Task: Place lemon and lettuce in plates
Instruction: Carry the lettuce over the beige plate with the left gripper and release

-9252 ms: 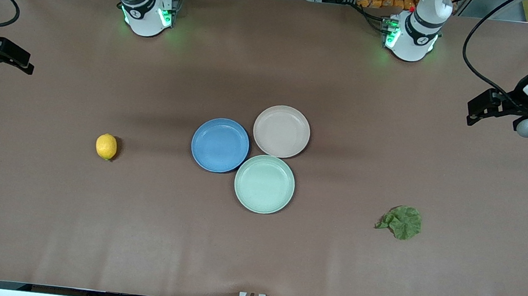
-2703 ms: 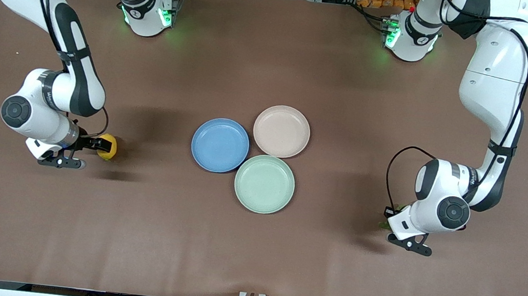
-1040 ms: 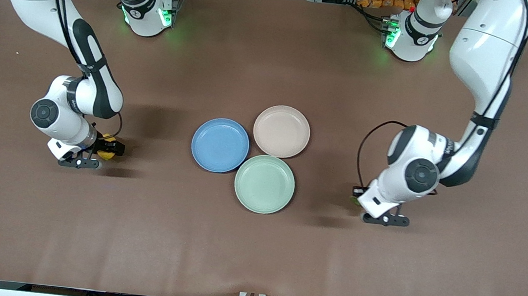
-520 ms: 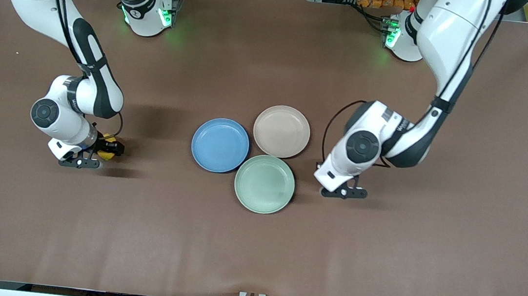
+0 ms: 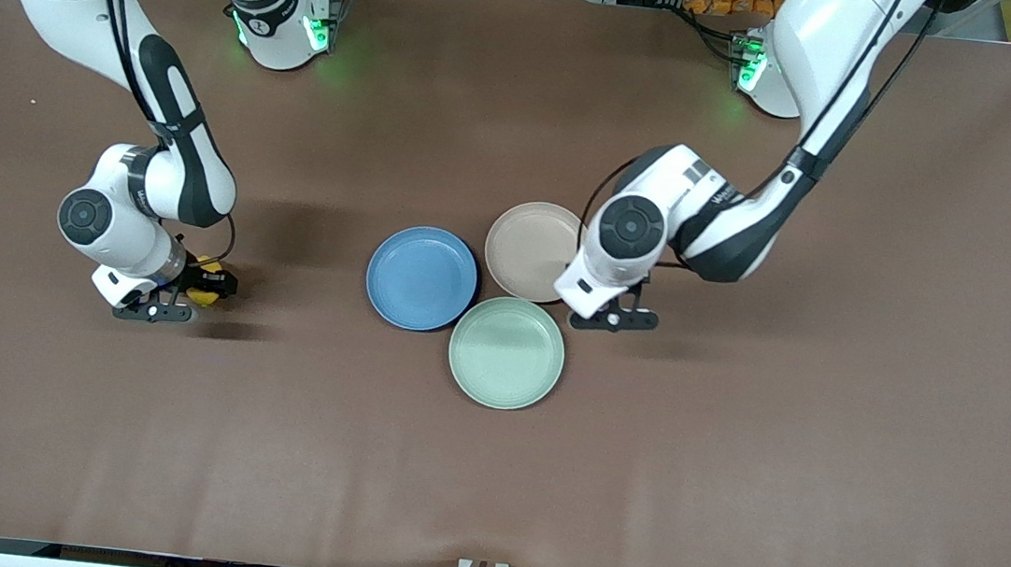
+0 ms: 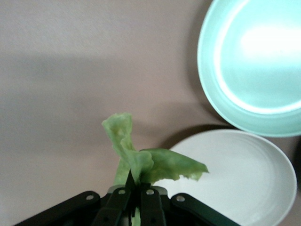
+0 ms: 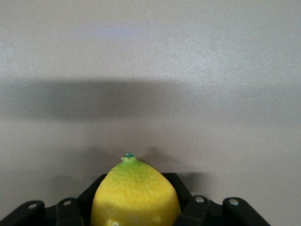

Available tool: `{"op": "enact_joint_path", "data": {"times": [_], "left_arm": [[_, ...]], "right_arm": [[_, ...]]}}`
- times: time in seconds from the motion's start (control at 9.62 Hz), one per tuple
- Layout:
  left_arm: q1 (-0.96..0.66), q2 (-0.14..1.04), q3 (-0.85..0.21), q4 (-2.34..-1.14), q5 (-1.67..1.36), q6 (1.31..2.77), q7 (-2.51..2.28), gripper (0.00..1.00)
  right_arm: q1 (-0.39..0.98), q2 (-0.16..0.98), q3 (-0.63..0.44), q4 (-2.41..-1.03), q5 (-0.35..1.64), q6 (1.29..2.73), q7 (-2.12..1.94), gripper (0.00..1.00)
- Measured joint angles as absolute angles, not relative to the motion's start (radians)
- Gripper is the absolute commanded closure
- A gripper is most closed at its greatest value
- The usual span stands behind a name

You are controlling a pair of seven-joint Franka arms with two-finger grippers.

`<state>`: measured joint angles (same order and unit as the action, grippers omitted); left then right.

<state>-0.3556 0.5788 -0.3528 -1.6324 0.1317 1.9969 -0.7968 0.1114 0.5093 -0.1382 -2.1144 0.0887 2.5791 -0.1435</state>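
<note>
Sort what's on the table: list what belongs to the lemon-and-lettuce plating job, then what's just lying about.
Part of the job:
- lemon, gripped by the right gripper
- lettuce, held by the left gripper over the beige-pink plate's edge
- blue plate
- beige-pink plate

Just lying about:
- mint-green plate, beside the other two, nearest the front camera

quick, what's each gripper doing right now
Left gripper: closed on the lettuce, over the beige plate's edge.
Right gripper: closed on the lemon, still on the table.
</note>
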Motion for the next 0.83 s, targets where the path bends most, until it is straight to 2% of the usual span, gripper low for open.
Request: {"op": "enact_joint_path", "data": {"times": [0.31, 0.83], "left_arm": [[-0.373, 0.579, -0.412, -1.638, 0.132, 1.989, -0.877, 1.0], [-0.435, 0.579, -0.418, -1.638, 0.132, 1.99, -0.929, 1.0]], "right_arm": [[0.111, 0.51, -0.131, -2.088, 0.089, 2.519, -0.146, 0.62], [0.113, 0.508, -0.081, -2.03, 0.101, 2.457, -0.147, 0.63]]}}
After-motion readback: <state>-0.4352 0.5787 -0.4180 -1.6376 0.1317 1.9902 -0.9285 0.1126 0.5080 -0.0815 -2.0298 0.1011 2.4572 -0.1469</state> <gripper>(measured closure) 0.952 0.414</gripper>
